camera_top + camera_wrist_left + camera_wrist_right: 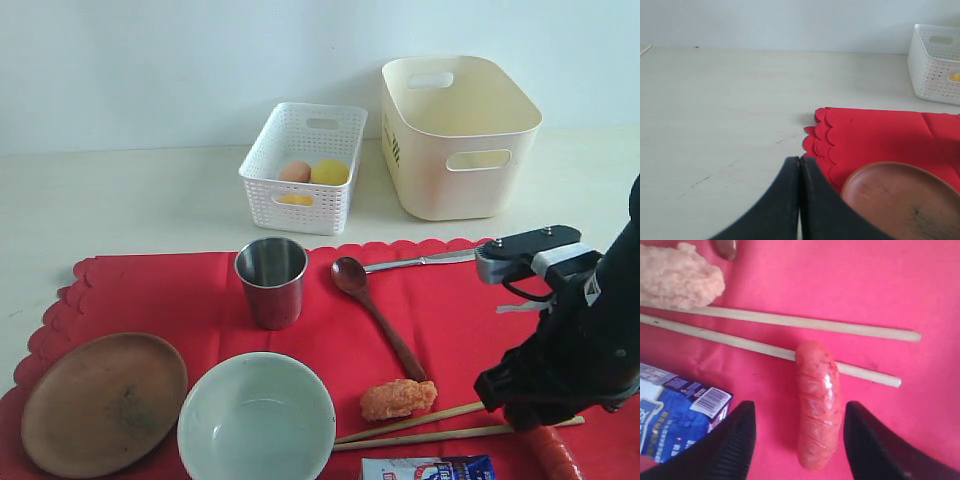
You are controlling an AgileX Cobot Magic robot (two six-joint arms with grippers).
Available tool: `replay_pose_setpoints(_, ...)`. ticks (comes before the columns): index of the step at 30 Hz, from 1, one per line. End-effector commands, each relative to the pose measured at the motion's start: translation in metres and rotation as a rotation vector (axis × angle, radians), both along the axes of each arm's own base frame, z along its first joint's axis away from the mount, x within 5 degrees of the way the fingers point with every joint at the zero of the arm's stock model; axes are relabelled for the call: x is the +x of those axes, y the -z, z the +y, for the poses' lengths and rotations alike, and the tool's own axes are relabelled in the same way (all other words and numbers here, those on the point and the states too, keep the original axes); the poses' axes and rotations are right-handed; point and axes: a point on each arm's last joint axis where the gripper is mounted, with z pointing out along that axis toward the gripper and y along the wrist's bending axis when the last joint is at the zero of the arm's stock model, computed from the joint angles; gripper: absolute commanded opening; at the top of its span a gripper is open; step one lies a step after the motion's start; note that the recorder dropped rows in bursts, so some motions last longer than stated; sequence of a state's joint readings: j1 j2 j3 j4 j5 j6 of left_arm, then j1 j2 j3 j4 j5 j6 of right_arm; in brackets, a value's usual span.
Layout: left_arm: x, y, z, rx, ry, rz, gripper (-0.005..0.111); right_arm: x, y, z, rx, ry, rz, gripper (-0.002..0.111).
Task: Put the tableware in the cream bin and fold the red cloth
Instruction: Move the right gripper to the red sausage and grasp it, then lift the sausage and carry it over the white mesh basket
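On the red cloth [890, 280], the right hand [799, 407] stands apart astride the sausage [816, 400], which lies across one of the chopsticks [790, 320]; closing here risks grabbing food, not tableware; the left hand [800, 167] is pressed together beside the plate [900, 200]; the cream bin [440, 190] stands behind.

- Red cloth [150, 290]: was bright red, plain, with a scalloped border.
- Cream bin [440, 190]: was pale cream, unpatterned.
- Basket [290, 200]: was white, pierced in a regular grid.
- Steel cup [271, 282]: was silver-grey.
- Plate [100, 400]: was mid-brown with a darker smudge.
- Bowl [256, 420]: was pale greenish-white.
- Spoon [380, 320]: was dark brown.
- Chopsticks [790, 321]: were light tan.
- Sausage [817, 405]: was glossy orange-red with faint scored lines.
- Packet [670, 415]: was blue and white with a black barcode.
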State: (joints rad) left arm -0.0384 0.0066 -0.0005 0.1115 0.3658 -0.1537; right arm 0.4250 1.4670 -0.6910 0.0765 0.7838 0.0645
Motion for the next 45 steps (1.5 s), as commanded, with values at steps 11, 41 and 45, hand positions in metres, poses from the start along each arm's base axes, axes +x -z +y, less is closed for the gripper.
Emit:
replay_pose_setpoints(11, 0.000, -0.001, 0.000, -0.004, -0.004, -0.016, 0.000, 0.004, 0.029, -0.007, -0.106, 0.059, 0.057, 0.051)
replay_pose_setpoints(41, 0.000, -0.001, 0.000, -0.004, -0.004, -0.016, 0.000, 0.002, -0.001, -0.016, -0.194, -0.004, 0.038, 0.000)
replay_pose_setpoints(45, 0.000, -0.001, 0.000, -0.004, -0.004, -0.016, 0.000, 0.005, -0.007, -0.013, -0.146, -0.001, -0.036, 0.000)
